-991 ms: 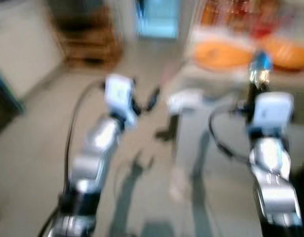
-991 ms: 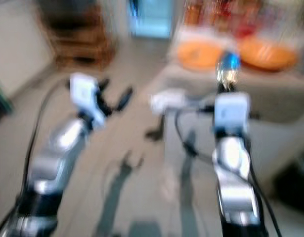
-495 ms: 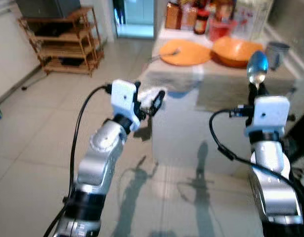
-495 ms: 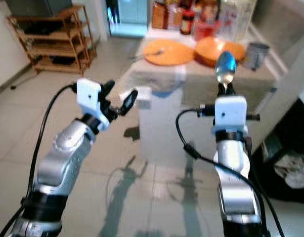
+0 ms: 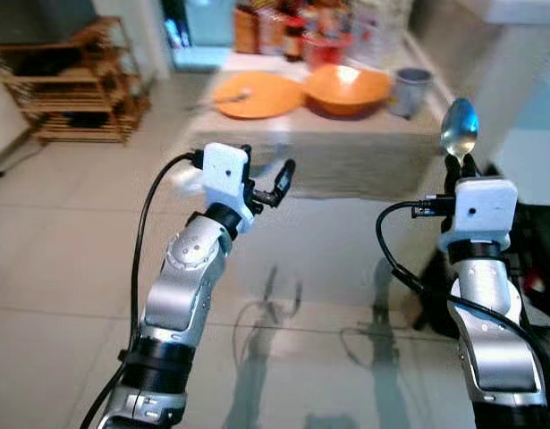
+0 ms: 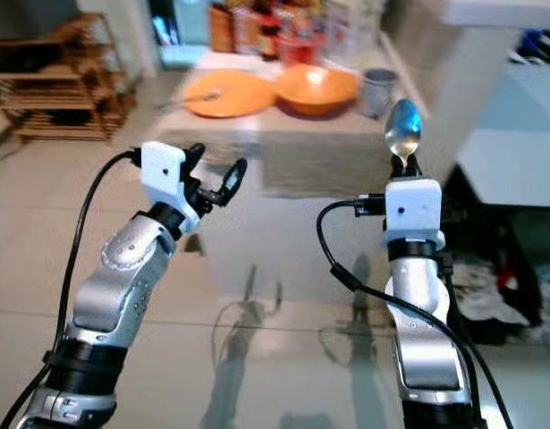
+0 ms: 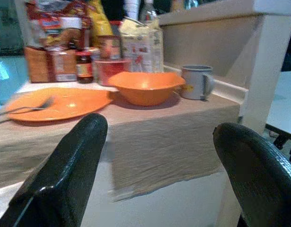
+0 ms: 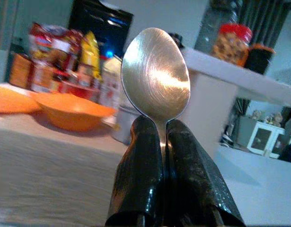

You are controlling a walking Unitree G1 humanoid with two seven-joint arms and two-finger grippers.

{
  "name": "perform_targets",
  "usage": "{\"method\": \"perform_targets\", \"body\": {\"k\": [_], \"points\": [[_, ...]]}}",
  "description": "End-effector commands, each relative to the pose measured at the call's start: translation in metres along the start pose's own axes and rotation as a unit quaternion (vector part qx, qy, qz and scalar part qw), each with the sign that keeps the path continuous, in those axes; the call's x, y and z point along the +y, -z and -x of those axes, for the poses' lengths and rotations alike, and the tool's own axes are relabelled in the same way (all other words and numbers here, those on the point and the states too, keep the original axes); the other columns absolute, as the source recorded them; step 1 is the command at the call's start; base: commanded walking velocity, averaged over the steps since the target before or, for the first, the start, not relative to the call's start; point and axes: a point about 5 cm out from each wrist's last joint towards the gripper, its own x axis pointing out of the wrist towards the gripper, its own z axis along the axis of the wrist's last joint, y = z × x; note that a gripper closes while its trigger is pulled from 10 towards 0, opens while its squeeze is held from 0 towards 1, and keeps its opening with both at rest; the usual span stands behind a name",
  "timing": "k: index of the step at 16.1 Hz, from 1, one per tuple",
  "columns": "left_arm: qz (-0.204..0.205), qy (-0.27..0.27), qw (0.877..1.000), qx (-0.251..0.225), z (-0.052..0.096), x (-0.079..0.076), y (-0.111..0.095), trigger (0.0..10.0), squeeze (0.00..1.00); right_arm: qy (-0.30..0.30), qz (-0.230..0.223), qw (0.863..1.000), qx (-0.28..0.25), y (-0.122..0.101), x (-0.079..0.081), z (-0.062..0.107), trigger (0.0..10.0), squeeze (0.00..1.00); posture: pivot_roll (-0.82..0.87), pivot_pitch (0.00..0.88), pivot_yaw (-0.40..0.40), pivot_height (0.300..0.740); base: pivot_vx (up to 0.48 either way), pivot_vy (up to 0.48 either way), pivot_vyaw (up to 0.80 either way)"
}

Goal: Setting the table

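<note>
Right gripper (image 6: 401, 166) raised at right of centre, fingers clenched on the neck of a metal spoon (image 6: 402, 130) — bowl of the spoon up and clear above the fingertips, handle hidden between them; an upright carry likely keeps it from snagging on the approach. Left gripper (image 6: 214, 175) held out at centre left, fingers (image 7: 65, 175) spread apart and holding nothing, seemingly kept free for a later item. Ahead, across the upper middle of the frame, the worktop (image 5: 346, 161) with a beige runner draped over its near edge. On it an orange plate (image 5: 255, 94) with a fork (image 7: 23, 108) resting on its left part, an orange bowl (image 5: 349, 88) just beside the plate to the right, then a grey mug (image 5: 408, 91) — jars and food packets (image 7: 76, 42) crowd the far edge. Spoon is well apart from the setting; judged step: carrying it away from plate and bowl, toward the white table at right. A wooden shelf rack (image 5: 64, 89) stands upper left on the tiled floor.
</note>
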Motion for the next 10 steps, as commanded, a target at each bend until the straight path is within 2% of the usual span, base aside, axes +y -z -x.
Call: {"method": "perform_targets", "body": {"k": [1, 10], "points": [[-0.006, 0.007, 1.0, -0.002, -0.0027, -0.005, -0.001, 10.0, 0.0, 0.003, 0.007, 1.0, -0.008, -0.0022, -0.0038, -0.0021, 0.0, 0.0, -0.08, 0.0, 0.051, 0.74, 0.0, -0.442, 0.0], [-0.012, 0.004, 1.0, 0.005, -0.0032, -0.0071, 0.0024, 10.0, 0.0, 0.004, 0.008, 1.0, -0.002, 0.0007, -0.0039, 0.001, 0.0, 0.0, -0.08, 0.0, 0.056, 0.74, 0.0, -0.441, 0.0]]}}
